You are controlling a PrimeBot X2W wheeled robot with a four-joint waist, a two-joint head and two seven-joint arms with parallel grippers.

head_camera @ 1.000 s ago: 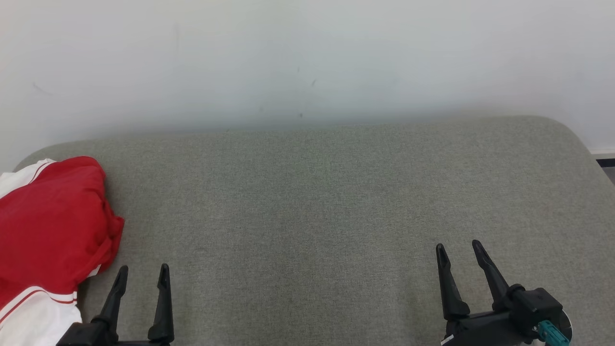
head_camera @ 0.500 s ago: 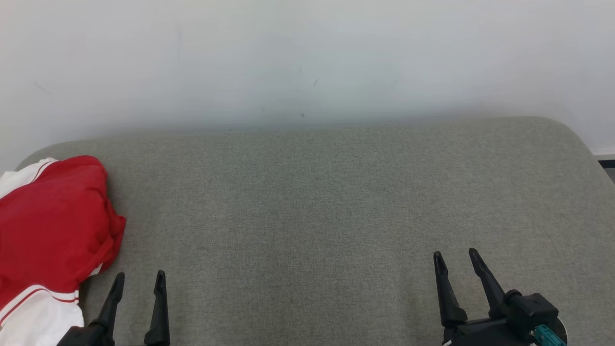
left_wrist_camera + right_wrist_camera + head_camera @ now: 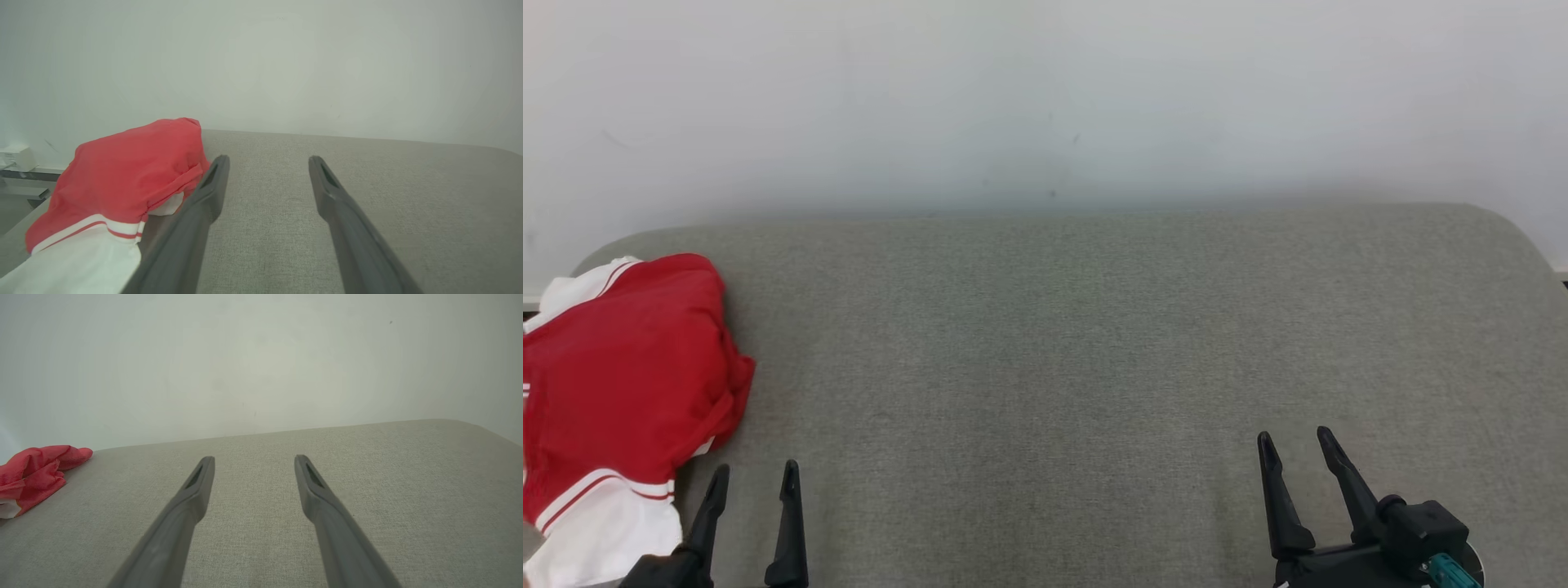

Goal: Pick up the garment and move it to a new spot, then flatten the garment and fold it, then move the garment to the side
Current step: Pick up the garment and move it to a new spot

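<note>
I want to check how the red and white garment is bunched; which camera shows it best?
The left wrist view: the garment lies close and large, its red folds and white striped band clear. The head view shows the garment from above, cut by the picture's left edge. The right wrist view catches the garment small and distant.
</note>
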